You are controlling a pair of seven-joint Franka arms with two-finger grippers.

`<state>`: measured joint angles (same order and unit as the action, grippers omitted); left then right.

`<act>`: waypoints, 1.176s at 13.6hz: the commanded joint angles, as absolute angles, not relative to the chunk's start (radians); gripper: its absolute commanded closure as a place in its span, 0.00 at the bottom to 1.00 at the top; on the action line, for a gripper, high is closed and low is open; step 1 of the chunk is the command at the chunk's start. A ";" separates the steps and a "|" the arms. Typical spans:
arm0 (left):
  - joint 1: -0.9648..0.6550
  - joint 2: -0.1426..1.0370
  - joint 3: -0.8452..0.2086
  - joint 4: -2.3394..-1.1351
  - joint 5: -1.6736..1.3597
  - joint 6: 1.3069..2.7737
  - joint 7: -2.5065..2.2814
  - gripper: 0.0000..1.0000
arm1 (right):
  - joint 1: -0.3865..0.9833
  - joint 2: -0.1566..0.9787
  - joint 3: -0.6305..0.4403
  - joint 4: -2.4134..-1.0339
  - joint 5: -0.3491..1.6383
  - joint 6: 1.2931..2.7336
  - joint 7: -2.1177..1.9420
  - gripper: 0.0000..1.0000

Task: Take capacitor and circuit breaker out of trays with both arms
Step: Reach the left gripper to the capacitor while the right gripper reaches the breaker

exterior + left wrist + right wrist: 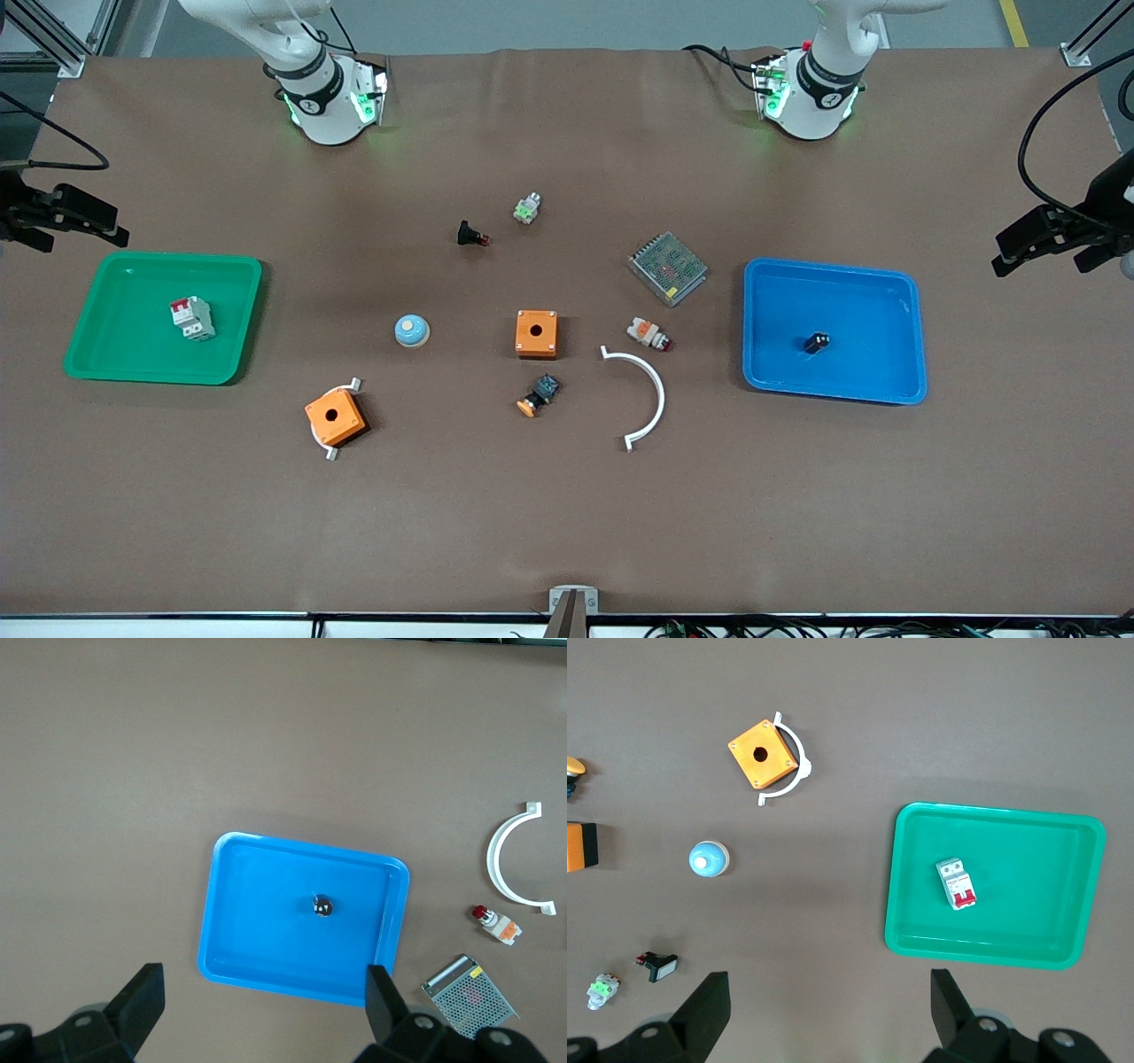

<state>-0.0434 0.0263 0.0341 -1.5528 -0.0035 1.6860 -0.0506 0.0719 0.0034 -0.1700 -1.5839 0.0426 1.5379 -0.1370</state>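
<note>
Capacitor (817, 342) in blue tray (904, 292), circuit breaker (192, 318) in green tray (106, 354); left gripper (1054, 236) and right gripper (66, 217), spread wide and empty, should each descend centred.

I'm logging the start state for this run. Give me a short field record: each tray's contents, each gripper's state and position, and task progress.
green tray: holds the circuit breaker
blue tray: holds the capacitor
left gripper: open, empty, above the blue tray's edge
right gripper: open, empty, above the green tray's edge
progress: neither part lifted out yet
</note>
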 commanded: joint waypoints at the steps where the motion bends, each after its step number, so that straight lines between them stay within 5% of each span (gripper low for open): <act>1: -0.049 0.031 0.034 -1.542 0.017 1.667 -0.054 0.00 | 0.052 -0.028 -0.150 -1.615 0.026 1.548 -0.150 0.00; 6: -0.054 0.106 0.032 -1.552 0.005 1.654 -0.068 0.00 | 0.048 -0.043 -0.153 -1.660 0.026 1.594 -0.204 0.00; 11: -0.063 0.216 0.002 -1.647 -0.038 1.673 -0.060 0.00 | 0.002 -0.064 -0.160 -1.880 -0.013 1.831 -0.267 0.00; 16: -0.066 0.248 -0.041 -1.945 -0.051 2.076 -0.075 0.00 | -0.110 -0.025 -0.160 -2.110 -0.063 2.155 -0.448 0.00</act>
